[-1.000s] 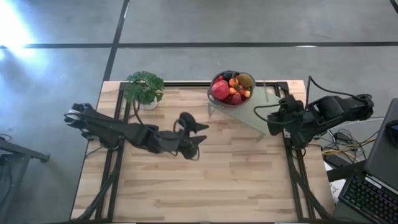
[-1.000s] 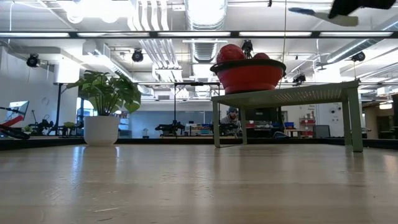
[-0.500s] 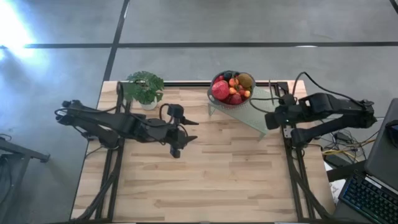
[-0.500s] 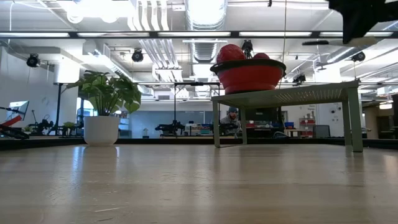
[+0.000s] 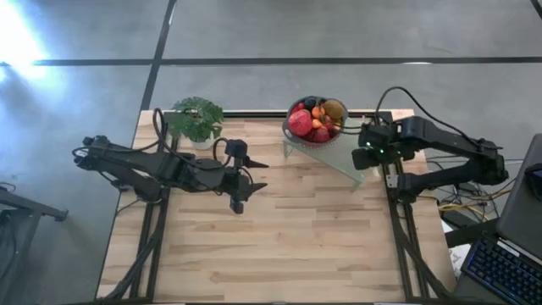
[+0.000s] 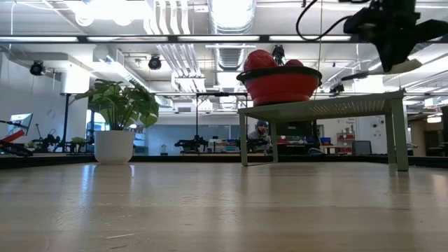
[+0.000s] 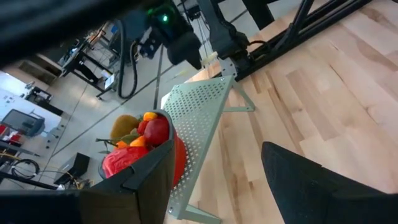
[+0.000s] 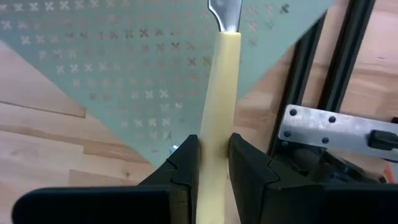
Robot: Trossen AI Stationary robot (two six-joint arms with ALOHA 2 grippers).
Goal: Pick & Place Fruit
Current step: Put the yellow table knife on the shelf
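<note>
Since a second ago the right tool [image 8: 211, 163], clamped on the knife [image 8: 219, 93], is being lowered over the green stand holding the fruit [image 5: 316, 119], judged light, bruisable, best pinched across round middles; the left tool [image 5: 240, 180] is being held spread.

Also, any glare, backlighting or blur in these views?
High view: a bright glare patch on the floor at the upper left corner. Low view: ceiling lights backlight the red bowl and right gripper. Right wrist view: the knife handle is slightly soft up close.
</note>
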